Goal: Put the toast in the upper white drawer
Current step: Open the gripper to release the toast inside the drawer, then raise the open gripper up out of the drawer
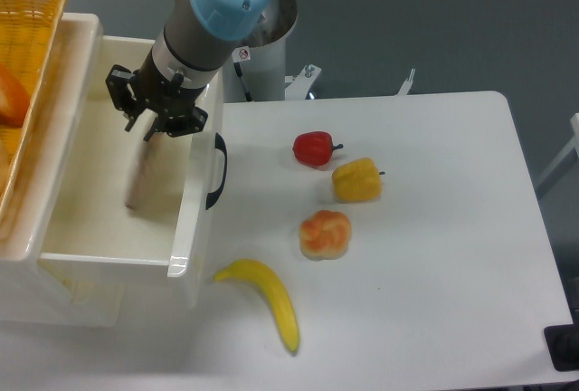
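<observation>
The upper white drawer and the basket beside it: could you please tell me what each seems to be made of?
The upper white drawer looks like glossy moulded plastic: smooth white walls with soft reflections and a rounded rim, plus a black curved handle, likely plastic too. The basket appears to be woven wicker or a similar fibre, yellow-orange, with a visible criss-cross weave and a matte look.

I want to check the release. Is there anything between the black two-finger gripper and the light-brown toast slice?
Nothing: in the camera view, the black two-finger gripper is above the blurred light-brown toast slice, inside the glossy white drawer.
</observation>
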